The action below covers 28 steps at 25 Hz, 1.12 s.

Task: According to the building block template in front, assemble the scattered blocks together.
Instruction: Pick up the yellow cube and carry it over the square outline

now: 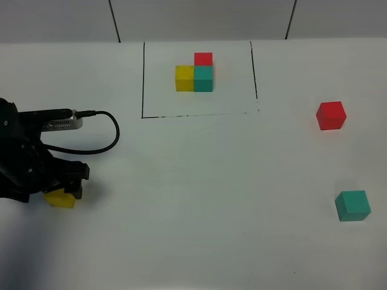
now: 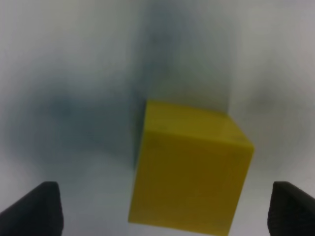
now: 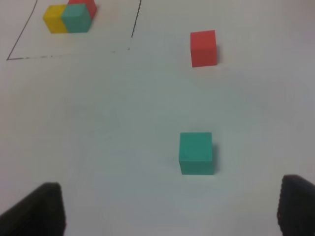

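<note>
Black-outlined template (image 1: 195, 75) of yellow, teal and red cubes joined in an L sits far centre, while the loose yellow cube (image 1: 60, 199) lies near left, red cube (image 1: 331, 115) right, teal cube (image 1: 352, 205) near right, all upright and well apart.

The high camera is looking down at the whole worktop (image 1: 193, 199). It and the right wrist camera are both seeing the template (image 1: 195, 75).

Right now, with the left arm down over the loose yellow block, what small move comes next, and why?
Probably close the left end effector on the yellow block. In the wrist view its fingers stand wide open on either side of the block, with gaps showing, so nothing is gripped yet.
</note>
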Available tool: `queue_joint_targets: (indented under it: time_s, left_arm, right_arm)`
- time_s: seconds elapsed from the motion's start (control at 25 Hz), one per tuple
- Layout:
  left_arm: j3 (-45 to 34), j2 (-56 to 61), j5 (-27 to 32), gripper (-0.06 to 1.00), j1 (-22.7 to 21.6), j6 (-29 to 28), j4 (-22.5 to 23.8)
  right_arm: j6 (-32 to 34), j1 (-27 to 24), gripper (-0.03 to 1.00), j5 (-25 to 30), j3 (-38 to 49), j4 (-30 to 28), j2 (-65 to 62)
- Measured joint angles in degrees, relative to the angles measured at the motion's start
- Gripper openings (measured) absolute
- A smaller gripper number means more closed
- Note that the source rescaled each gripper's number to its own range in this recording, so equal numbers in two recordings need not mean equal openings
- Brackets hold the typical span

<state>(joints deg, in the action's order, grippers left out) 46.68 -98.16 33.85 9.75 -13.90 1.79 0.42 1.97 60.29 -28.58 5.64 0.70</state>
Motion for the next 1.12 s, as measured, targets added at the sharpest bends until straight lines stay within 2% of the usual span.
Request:
queue_joint_targets:
  time_s: [0.2, 0.32, 0.44, 0.56, 0.72, 0.88, 1.0, 1.12]
  left_arm:
    - [0.0, -2.9, -0.7, 0.98, 0.0, 0.0, 0.0]
    - [0.0, -4.4, -1.2, 0.83, 0.0, 0.0, -0.1]
    - [0.0, -4.9, -2.1, 0.51, 0.0, 0.0, -0.1]
    - [0.0, -5.0, -3.2, 0.01, 0.0, 0.0, -0.1]
    - [0.0, -5.0, -3.2, 0.00, 0.0, 0.1, -0.1]
    - [0.6, -5.0, -1.7, 0.00, 0.4, 3.6, -0.2]
    - [3.4, -5.1, 1.3, 0.00, 3.0, 8.7, -0.1]
    - [7.8, -5.3, 3.0, 0.00, 8.3, 15.1, 0.0]
  right_arm:
    - [0.0, 0.0, 0.75, 0.0, 0.0, 0.0, 0.0]
    - [0.0, 0.0, 0.75, 0.0, 0.0, 0.0, 0.0]
    - [0.0, 0.0, 0.75, 0.0, 0.0, 0.0, 0.0]
    - [0.0, 0.0, 0.75, 0.0, 0.0, 0.0, 0.0]
    - [0.0, 0.0, 0.75, 0.0, 0.0, 0.0, 0.0]
    - [0.0, 0.0, 0.75, 0.0, 0.0, 0.0, 0.0]
    - [0.0, 0.0, 0.75, 0.0, 0.0, 0.0, 0.0]
    - [0.0, 0.0, 0.75, 0.0, 0.0, 0.1, 0.0]
